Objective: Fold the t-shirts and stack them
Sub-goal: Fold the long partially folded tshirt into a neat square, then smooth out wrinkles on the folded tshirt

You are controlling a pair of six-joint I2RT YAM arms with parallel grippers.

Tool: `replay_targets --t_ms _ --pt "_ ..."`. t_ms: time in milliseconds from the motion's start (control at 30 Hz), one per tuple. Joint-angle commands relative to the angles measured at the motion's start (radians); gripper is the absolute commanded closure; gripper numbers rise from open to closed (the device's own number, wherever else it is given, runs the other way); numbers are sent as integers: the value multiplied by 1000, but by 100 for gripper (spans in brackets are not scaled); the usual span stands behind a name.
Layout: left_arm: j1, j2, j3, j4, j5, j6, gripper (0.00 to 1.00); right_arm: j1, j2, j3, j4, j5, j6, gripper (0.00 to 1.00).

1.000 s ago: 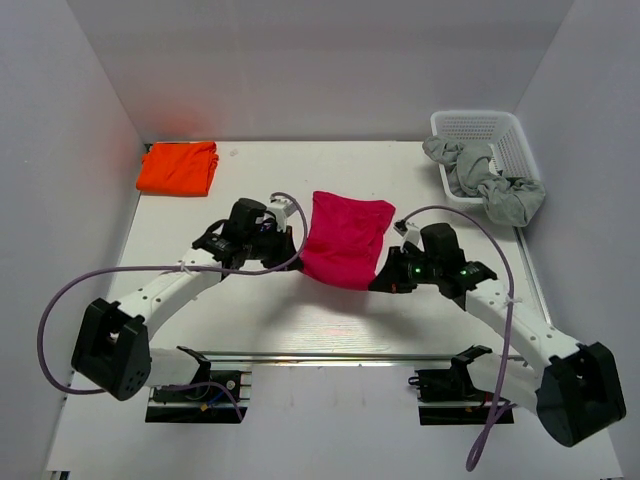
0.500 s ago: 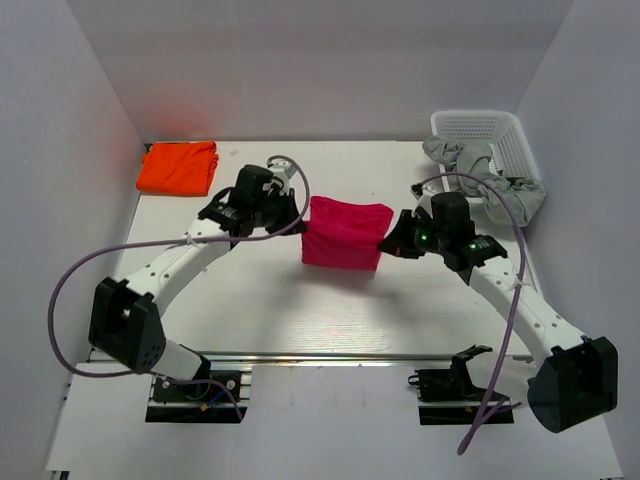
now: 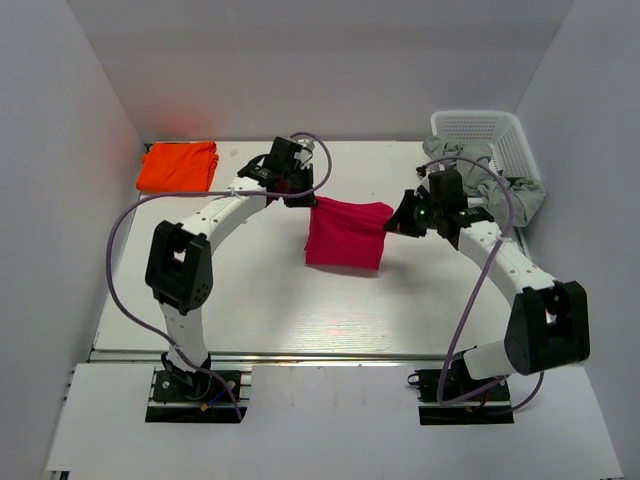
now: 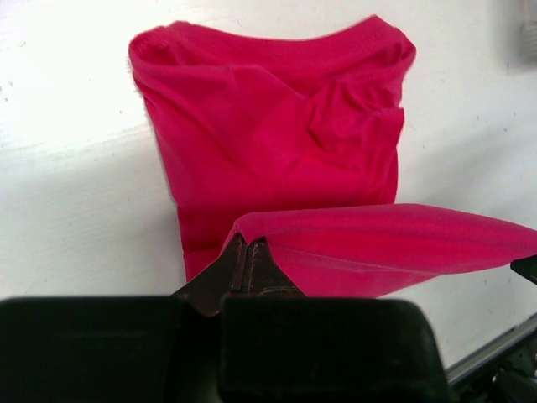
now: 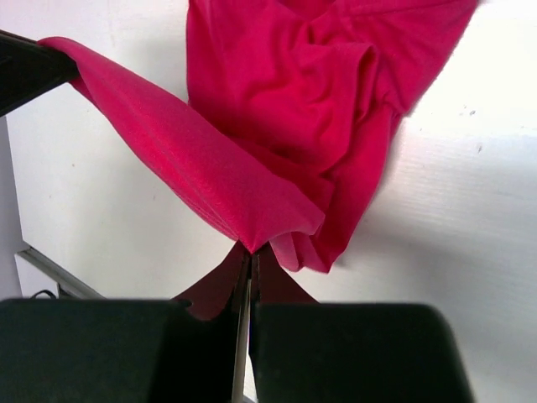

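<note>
The magenta-red t-shirt [image 3: 345, 235] hangs folded over in mid-table, its top edge stretched taut between both grippers while its lower part rests on the table. My left gripper [image 3: 309, 201] is shut on the shirt's left corner [image 4: 252, 231]. My right gripper [image 3: 392, 222] is shut on the right corner [image 5: 256, 239]. Both wrist views show the rest of that shirt [image 4: 277, 134] [image 5: 310, 92] lying bunched on the white table beneath. The orange t-shirt [image 3: 178, 166] lies folded in the far left corner, away from both arms.
A white basket [image 3: 495, 135] at the far right holds grey cloth [image 3: 480, 175] that spills over its rim toward the right arm. White walls close in the table [image 3: 250, 300] on the left, back and right. A metal rail [image 3: 300, 355] runs along the near edge.
Both grippers have carried the held edge of the magenta-red shirt away from the near side toward the back of the table, folding it over itself. The orange shirt has not moved.
</note>
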Motion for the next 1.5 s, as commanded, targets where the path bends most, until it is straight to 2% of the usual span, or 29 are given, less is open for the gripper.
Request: replay_targets --t_ms 0,333,567,700,767,800,833,867,900,933,967,1000,1033,1133,1167,1267,1467 --pt "27 24 80 -19 -81 18 100 -29 46 71 33 2 -14 100" --pt "46 259 347 -43 -93 67 100 -67 259 213 60 -12 -32 100" --pt "55 368 418 96 -66 112 100 -101 387 277 85 43 -13 100" --pt "55 435 427 263 9 133 100 -123 457 326 143 63 -14 100" --pt "64 466 442 339 9 124 91 -136 523 344 192 40 -45 100" --pt "75 480 442 365 0 124 78 -138 542 367 226 26 -54 100" --pt "75 501 442 406 0 100 36 -146 584 409 226 22 -66 100" --pt "84 511 467 420 -9 100 12 -150 630 433 226 9 -69 97" --pt "84 520 490 420 -9 88 0 -155 661 494 221 -39 -75 68" --pt "84 520 517 387 -9 87 0 -162 674 533 218 -66 -77 56" --pt "84 534 551 376 3 98 0 -164 672 559 218 -80 -85 27" --pt "84 525 551 376 3 98 0 -159 663 567 217 -80 -92 27" --pt "84 512 551 353 3 128 0 -158 652 567 202 -39 -100 10" --pt "84 442 455 324 43 153 0 -144 582 532 214 -69 -124 10" --pt "84 422 379 314 67 164 0 -133 547 456 226 -83 -129 10" --pt "63 362 285 275 68 199 0 -121 467 348 260 -119 -134 10" --pt "54 320 151 350 164 186 0 -77 416 246 352 -236 -135 10"
